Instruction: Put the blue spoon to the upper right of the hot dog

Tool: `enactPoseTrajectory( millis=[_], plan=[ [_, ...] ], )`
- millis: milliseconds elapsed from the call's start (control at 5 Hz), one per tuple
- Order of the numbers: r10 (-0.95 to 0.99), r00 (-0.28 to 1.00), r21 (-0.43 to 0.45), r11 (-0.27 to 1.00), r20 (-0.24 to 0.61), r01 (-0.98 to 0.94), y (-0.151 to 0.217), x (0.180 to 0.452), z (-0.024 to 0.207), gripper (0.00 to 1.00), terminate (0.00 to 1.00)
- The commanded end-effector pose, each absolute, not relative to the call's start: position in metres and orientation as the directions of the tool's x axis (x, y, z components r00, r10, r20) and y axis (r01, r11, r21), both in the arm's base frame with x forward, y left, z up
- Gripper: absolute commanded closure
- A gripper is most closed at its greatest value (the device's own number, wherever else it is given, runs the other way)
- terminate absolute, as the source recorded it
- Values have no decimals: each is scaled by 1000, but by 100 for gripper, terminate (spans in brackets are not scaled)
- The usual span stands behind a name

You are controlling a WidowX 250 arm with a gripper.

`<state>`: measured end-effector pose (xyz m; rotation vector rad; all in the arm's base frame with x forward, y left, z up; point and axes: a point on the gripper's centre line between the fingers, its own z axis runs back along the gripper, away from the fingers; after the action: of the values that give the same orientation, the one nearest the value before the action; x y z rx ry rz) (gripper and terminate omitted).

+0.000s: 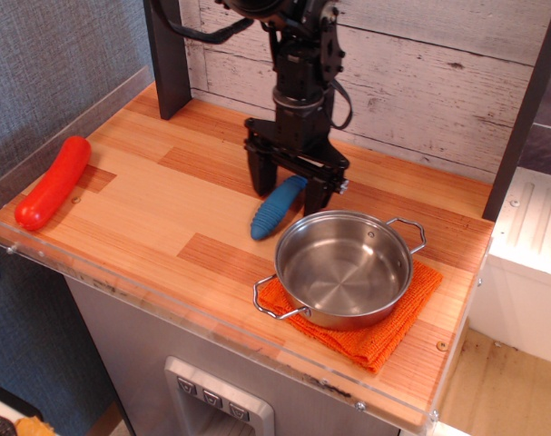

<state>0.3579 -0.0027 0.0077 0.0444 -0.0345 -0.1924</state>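
The steel pot point(346, 270) sits on an orange cloth point(377, 338) toward the right front of the wooden counter point(157, 218), and everything else can be placed from it. Just off the pot's upper left rim lies the blue spoon point(277, 208), its ribbed blue handle slanting down and to the left away from the pot, flat on the wood; the handle's lower end points at the counter's middle, while its upper end runs up under the robot's tool. The silver bowl of the spoon is hidden behind that tool. The gripper point(290, 186) stands directly behind the pot's upper left rim, reaching down from a black arm that rises in front of the grey plank wall point(438, 73). Its 2 black fingers point(259, 177) are spread apart and straddle the upper part of the handle, 1 on each side, tips close to the wood; whether they press against the handle cannot be told from this view. The hot dog point(53, 182) lies far to the left of the pot, near the counter's left edge beside the clear plastic guard point(48, 136), angled with its upper end leaning right, well apart from both spoon and gripper.
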Motion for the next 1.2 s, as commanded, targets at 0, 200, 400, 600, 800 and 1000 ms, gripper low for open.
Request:
enactPoseTrajectory(
  millis=[0, 200, 400, 600, 800, 1000],
  plan=[
    [-216, 975, 35, 976, 61, 214, -12, 364, 10, 100, 0],
    [-206, 976, 27, 978, 70, 205, -11, 364, 13, 100, 0],
    [-175, 981, 50, 984, 83, 171, 3, 358, 30, 100, 0],
    [-152, 981, 47, 988, 118, 148, 29, 350, 46, 100, 0],
    [-102, 986, 58, 994, 136, 95, 69, 349, 52, 100, 0],
    [-52, 989, 69, 997, 137, 42, 107, 352, 51, 100, 0]
  ],
)
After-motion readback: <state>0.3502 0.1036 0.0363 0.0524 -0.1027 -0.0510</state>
